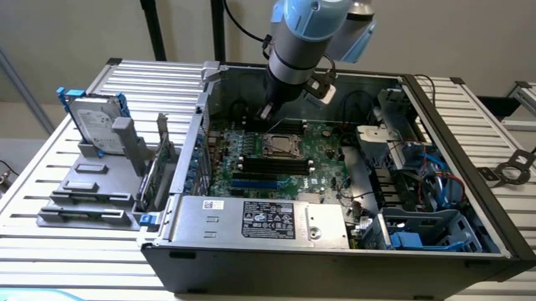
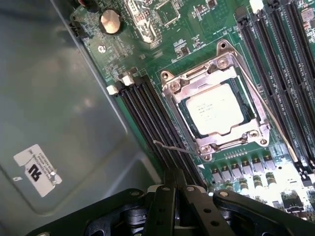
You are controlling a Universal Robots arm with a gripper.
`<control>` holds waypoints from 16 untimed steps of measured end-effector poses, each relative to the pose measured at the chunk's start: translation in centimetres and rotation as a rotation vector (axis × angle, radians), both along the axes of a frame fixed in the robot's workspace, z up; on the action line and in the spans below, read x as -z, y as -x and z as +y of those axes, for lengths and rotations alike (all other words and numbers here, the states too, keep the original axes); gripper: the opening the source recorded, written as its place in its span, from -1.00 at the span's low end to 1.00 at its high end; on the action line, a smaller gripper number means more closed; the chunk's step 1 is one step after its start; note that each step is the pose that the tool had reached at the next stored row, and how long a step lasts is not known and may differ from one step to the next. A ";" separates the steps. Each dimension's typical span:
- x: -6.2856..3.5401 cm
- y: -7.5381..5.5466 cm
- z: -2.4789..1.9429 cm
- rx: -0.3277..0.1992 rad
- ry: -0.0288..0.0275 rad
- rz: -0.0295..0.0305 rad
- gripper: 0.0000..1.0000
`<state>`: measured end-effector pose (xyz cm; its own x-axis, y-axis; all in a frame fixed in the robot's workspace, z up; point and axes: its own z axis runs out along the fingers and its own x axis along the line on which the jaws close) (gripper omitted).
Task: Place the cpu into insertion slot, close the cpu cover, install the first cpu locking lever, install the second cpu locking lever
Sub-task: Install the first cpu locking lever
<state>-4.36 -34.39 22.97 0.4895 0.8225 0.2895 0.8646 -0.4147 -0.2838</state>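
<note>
Silver-grey square cpu (image 2: 215, 109) seated in the black-framed insertion slot (image 2: 187, 110), thin silvery metal cpu cover (image 2: 194, 81) down over it.
The end effector (image 2: 175, 181), fingers together, hangs near the slot.

Exterior view: high, angled down into computer case (image 1: 335, 269). Wrist view: close over cpu (image 2: 216, 109), shared by both.

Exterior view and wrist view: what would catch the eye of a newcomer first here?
In the wrist view, the silver cpu sits in the middle of the green board, framed by the shiny cpu cover lying over its edges. In the exterior view, the blue-grey arm reaches down into the open computer case, its gripper close to the cpu.
</note>
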 end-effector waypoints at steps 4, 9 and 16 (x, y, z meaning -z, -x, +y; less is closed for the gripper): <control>0.70 0.0 0.00 0.000 0.0036 -0.0033 -0.79; 1.44 0.3 0.00 0.008 0.0054 -0.0139 -0.79; 1.87 0.3 0.00 0.008 0.0151 -0.0117 -0.79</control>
